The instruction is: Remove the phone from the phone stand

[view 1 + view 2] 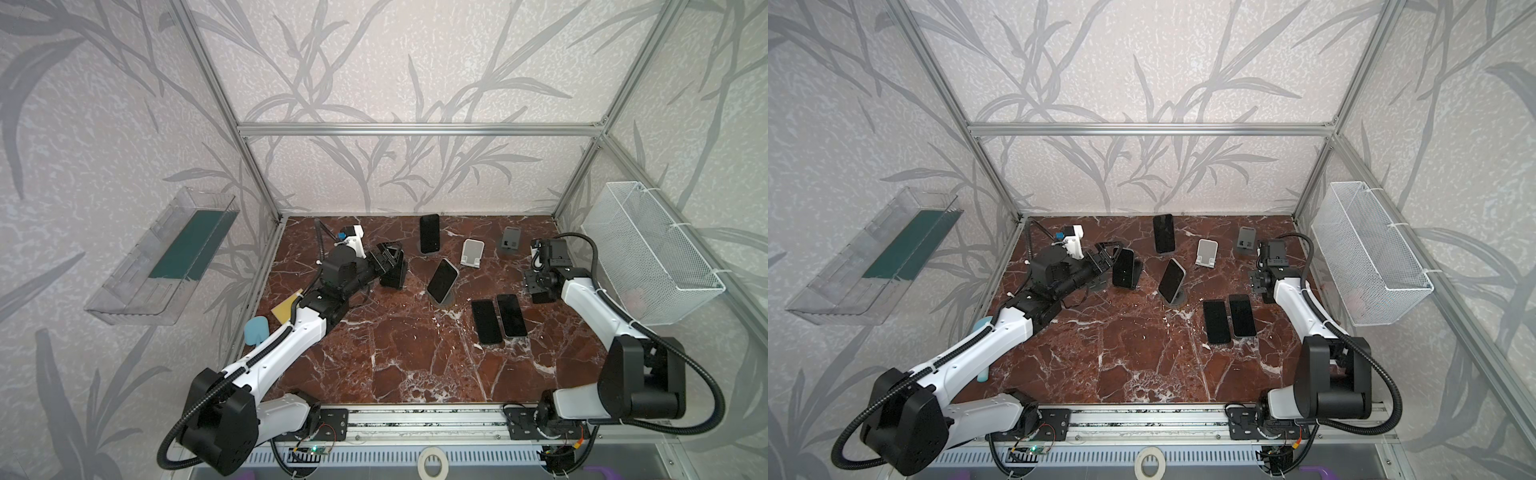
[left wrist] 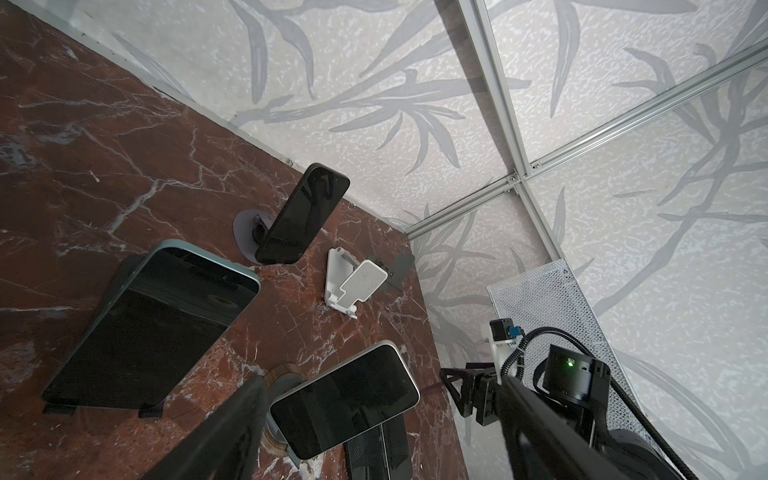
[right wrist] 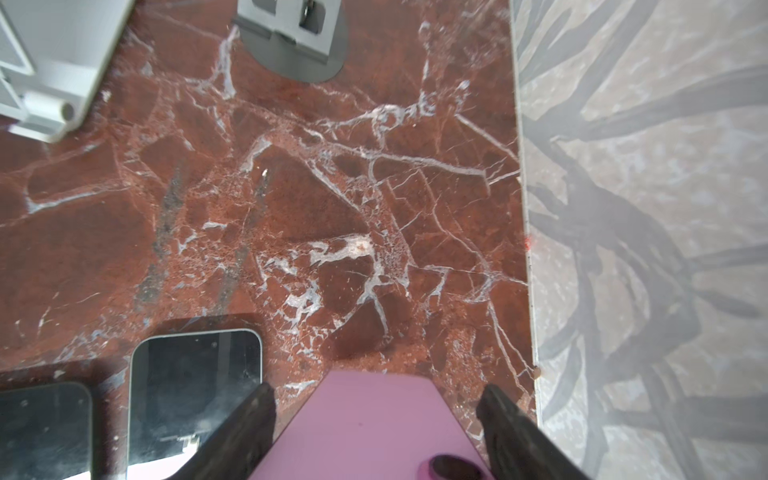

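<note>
Target phone: my bet is the pink-backed phone in your right gripper, since that's the one you're holding.
How the teal-edged phone at the back left sits: it leans back, screen out, on a black stand (image 2: 149,410), with its bottom edge tucked behind two little front feet.
Why that matters: those feet look like what stops it sliding. I'd guess you'd need to lift it up and out rather than pull it straight forward.
Left gripper (image 1: 1106,257): jaws wide apart with nothing in them. It's just beside the teal-edged phone's upper edge. In the wrist view that phone sits off to one side of the fingers, not between them, so no grip yet.
Right gripper (image 3: 377,388): fingers partly apart and pointing down at bare table near the right wall, with something most likely clamped. A flat pink shape shows between them, and it looks like the back of the target phone. The arm is moving with the phone in its grip.
Other phones: a back phone (image 1: 429,232) and a middle phone (image 1: 442,280) each lean on round-base stands. Two flat phones (image 1: 486,322) lie side by side further forward.
Empty stands: a white stand (image 1: 472,251) and a grey stand (image 1: 510,240) at the back right.
Surface: red-brown marble tabletop (image 1: 395,361) with white veins. It looks slick, so a stand might skate if you tug sideways.
Room: leaf-print walls on an aluminium frame, with a clear shelf (image 1: 162,257) on the left wall and a wire basket (image 1: 652,253) on the right.
</note>
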Controlling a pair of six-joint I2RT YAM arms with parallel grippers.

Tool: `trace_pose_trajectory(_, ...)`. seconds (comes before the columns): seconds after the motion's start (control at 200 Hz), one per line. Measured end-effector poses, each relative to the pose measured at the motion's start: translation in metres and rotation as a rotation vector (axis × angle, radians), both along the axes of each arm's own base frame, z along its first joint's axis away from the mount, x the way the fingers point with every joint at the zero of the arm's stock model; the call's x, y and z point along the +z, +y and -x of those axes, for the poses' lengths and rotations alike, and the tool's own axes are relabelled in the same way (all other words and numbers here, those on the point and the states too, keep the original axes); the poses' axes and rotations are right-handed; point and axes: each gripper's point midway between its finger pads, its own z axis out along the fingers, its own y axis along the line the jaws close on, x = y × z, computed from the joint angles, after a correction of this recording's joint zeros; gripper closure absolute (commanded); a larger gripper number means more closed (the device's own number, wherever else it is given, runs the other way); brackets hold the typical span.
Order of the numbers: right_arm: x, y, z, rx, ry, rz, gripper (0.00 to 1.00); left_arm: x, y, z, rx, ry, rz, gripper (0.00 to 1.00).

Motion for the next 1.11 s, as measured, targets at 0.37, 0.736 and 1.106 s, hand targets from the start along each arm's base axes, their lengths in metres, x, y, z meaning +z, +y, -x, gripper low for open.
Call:
trace_pose_trajectory(0.37,-0.002,-0.001,-0.004,0.007,0.009,0.011,0.27,-0.001,0.000,0.000,0.000,0.003,-0.001,0.13)
trace_pose_trajectory(0.736,0.014,0.000,0.008,0.009,0.050,0.012,0.28,0.000,0.000,0.000,0.000,0.005,0.005,0.13)
trace_pose_trajectory(1.106,0.011,-0.001,0.033,0.004,0.147,0.007,0.27,0.001,-0.001,0.001,-0.004,0.010,0.018,0.13)
